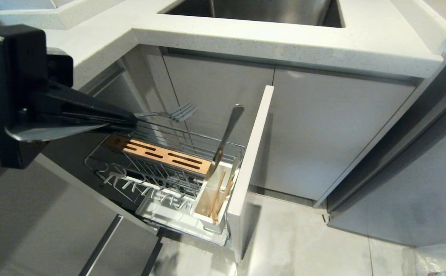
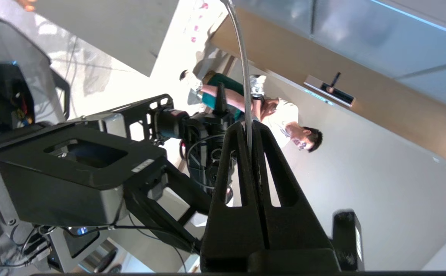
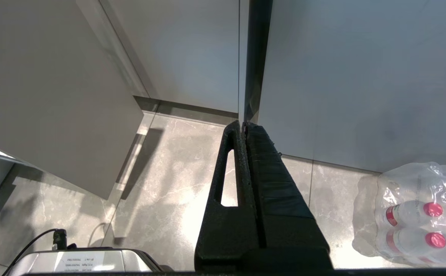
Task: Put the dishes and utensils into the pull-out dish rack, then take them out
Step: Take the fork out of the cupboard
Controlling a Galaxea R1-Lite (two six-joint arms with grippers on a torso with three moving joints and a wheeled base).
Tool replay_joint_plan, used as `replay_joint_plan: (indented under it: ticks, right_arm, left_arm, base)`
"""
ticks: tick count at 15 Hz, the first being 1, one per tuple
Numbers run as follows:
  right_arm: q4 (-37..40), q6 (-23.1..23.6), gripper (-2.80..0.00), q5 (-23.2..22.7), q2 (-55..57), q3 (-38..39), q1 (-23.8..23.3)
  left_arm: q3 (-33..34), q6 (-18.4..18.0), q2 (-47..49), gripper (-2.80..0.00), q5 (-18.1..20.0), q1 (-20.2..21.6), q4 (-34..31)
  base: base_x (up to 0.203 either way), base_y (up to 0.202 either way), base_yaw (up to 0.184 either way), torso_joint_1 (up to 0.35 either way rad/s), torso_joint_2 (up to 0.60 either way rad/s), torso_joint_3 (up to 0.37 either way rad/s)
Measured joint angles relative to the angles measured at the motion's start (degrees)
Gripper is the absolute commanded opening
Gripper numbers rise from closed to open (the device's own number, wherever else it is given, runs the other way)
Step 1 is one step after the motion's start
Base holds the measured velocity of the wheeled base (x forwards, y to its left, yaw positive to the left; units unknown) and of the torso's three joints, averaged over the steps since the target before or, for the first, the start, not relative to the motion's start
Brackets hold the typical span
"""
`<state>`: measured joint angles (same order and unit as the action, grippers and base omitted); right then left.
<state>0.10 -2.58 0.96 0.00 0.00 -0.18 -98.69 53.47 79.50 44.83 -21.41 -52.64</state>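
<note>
My left gripper (image 1: 133, 120) is shut on the handle of a grey metal fork (image 1: 177, 113), held roughly level above the pull-out dish rack (image 1: 150, 172) with its tines pointing toward the cabinet doors. In the left wrist view the fork (image 2: 243, 69) runs edge-on out from between the closed fingertips of the left gripper (image 2: 249, 128). Wooden chopsticks (image 1: 218, 197) stand in the white caddy (image 1: 223, 224) beside a long metal utensil (image 1: 228, 130). The rack's wooden strip (image 1: 161, 153) is bare. The dishes are out of view. My right gripper (image 3: 243, 124) is shut and empty, hanging over the floor.
The rack's pale front panel (image 1: 251, 165) stands out into the floor space. A white counter (image 1: 284, 42) with a sink (image 1: 253, 9) overhangs the cabinets. A wrapped pack of water bottles (image 3: 418, 211) lies on the floor. A person (image 2: 284, 119) stands behind me.
</note>
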Motion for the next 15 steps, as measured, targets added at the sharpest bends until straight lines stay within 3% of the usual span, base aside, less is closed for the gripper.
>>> replay_joint_plan:
  ticks: [7,12,15]
  right_arm:
    - [0.0,0.02,-2.8,0.0,0.0,0.0,0.0]
    - [0.0,0.0,-2.8,-0.02,0.0,0.0,0.0]
    - [0.0,0.02,-2.8,-0.02,0.0,0.0,0.0]
  left_arm:
    - [-0.13,-0.26,-1.19,-2.8,0.18,-0.04,0.21]
    - [-0.68,-4.11,-4.28,-2.8,-2.35,0.93,2.47]
    - [-0.74,-7.53,-7.46,-2.8,-3.89,4.54,4.27]
  base:
    - [0.0,0.0,0.0,0.0,0.0,0.0]
    - [0.0,0.0,0.0,0.0,0.0,0.0]
    - [0.0,0.0,0.0,0.0,0.0,0.0]
